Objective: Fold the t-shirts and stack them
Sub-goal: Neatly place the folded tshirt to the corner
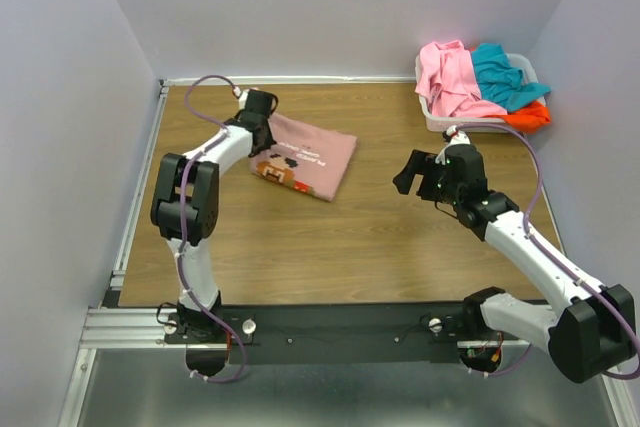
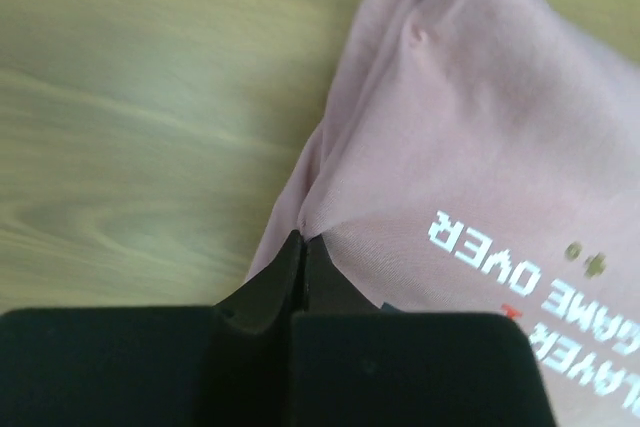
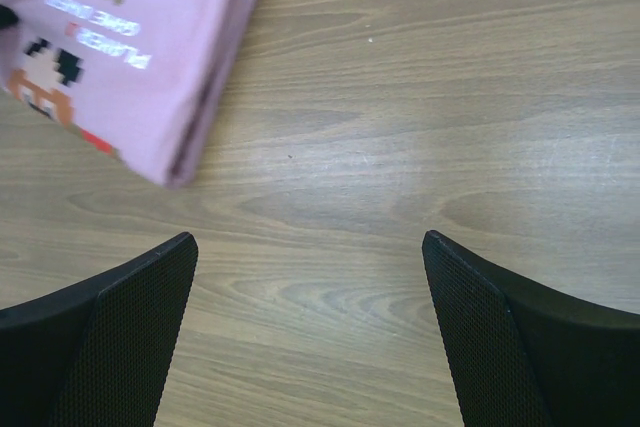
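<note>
1. The mauve-pink t-shirt (image 1: pixel 308 155) is soft, matte cloth folded into a rough rectangle with layered edges. It lies flat on the wood-grain surface (image 1: pixel 380 237), towards the back and left of centre. Its print shows white block lettering and a brown-red pixel figure.
2. The left pincer (image 2: pixel 303 247) is clenched on that shirt's edge near its back left corner. The cloth puckers into creases at the black tips.
3. The right pincer (image 3: pixel 310 247) stands released, its two black, fine-textured fingers spread wide above bare wood, apart from the shirt.
4. A white plastic basket (image 1: pixel 430 119) sits at the back right corner. It holds three crumpled tees: a bright pink t-shirt (image 1: pixel 450 77), a teal t-shirt (image 1: pixel 502 77) and an orange-red t-shirt (image 1: pixel 532 115).
5. Count: four t-shirts, one basket, two pincers.
</note>
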